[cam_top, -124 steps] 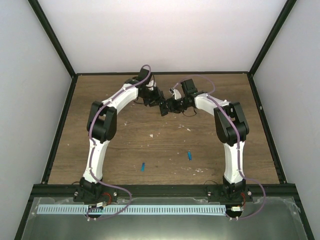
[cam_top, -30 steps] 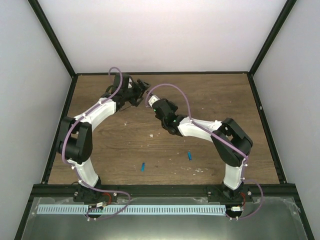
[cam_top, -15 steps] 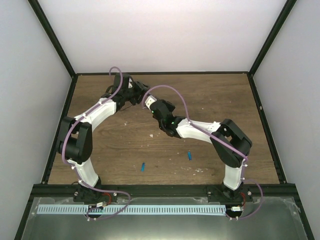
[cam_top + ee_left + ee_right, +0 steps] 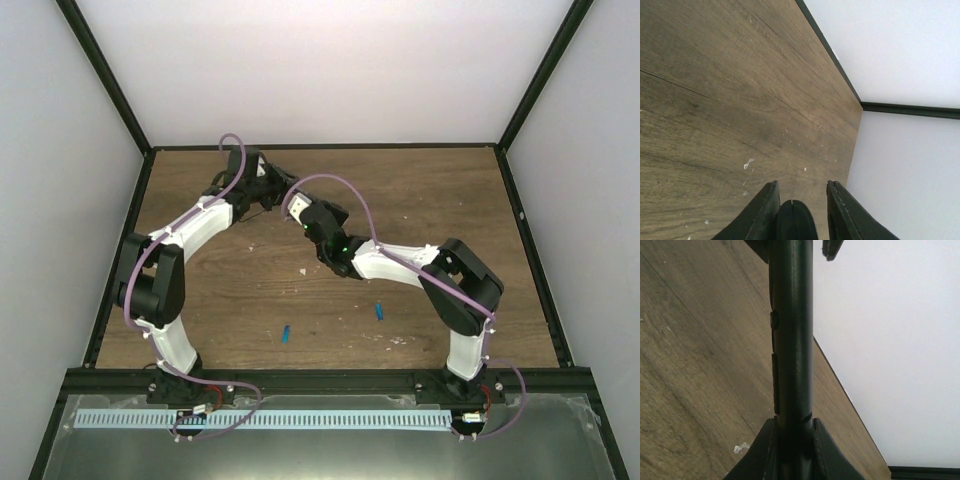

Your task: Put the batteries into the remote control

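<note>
My right gripper (image 4: 794, 419) is shut on the near end of the remote control (image 4: 792, 340), a slim black bar held above the table. It also shows at the back left of the top view (image 4: 298, 207). The bar's far end (image 4: 795, 222) sits between the fingers of my left gripper (image 4: 802, 184), also seen from above (image 4: 276, 188). That end rests against one finger. A gap separates it from the other fingertip (image 4: 832, 249). Two small blue batteries (image 4: 286, 333) (image 4: 379, 310) lie on the wood near the front, far from both grippers.
Pale specks of debris (image 4: 303, 270) dot the brown table (image 4: 420, 190). A black frame rail (image 4: 320, 147) and white walls close the back and sides. Both arms reach toward the back-left area.
My left gripper's jaws have narrowed around the remote's far end. The right arm has shifted slightly left, carrying the remote further between those fingers.
</note>
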`<state>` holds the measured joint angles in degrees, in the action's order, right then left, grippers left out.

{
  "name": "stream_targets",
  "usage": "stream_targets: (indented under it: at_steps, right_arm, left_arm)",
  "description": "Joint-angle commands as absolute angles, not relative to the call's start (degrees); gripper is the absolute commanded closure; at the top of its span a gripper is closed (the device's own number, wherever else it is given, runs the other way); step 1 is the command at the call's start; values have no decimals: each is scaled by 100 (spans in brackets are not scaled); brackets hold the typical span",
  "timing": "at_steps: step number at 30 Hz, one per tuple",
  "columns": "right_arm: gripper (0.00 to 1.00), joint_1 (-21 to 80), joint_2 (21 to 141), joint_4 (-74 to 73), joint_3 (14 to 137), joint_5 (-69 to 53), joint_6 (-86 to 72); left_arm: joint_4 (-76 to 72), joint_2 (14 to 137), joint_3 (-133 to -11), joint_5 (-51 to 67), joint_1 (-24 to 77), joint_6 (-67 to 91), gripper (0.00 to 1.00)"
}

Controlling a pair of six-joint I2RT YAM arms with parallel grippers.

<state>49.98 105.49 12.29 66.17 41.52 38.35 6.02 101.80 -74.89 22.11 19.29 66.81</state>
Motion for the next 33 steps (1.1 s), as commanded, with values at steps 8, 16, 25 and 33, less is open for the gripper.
stream_targets:
  at_steps: [8, 16, 25, 33]
  right_arm:
    - [98, 5047, 10655, 1815, 6523, 4394, 4143]
    - [83, 5037, 10633, 1786, 6517, 4258, 4022]
    - [46, 4953, 10521, 1700, 6550, 4080, 3805]
    - [15, 4682, 10022, 1287, 6484, 3423, 2962]
  left_arm:
    - [560, 10319, -7671, 2284, 1977, 6583, 82]
    - [504, 10468, -7902, 2456, 2004, 6220, 86]
    - [350, 10583, -7899, 2659, 1996, 5742, 89]
    - [17, 10460, -7732, 2838, 1724, 5273, 93]
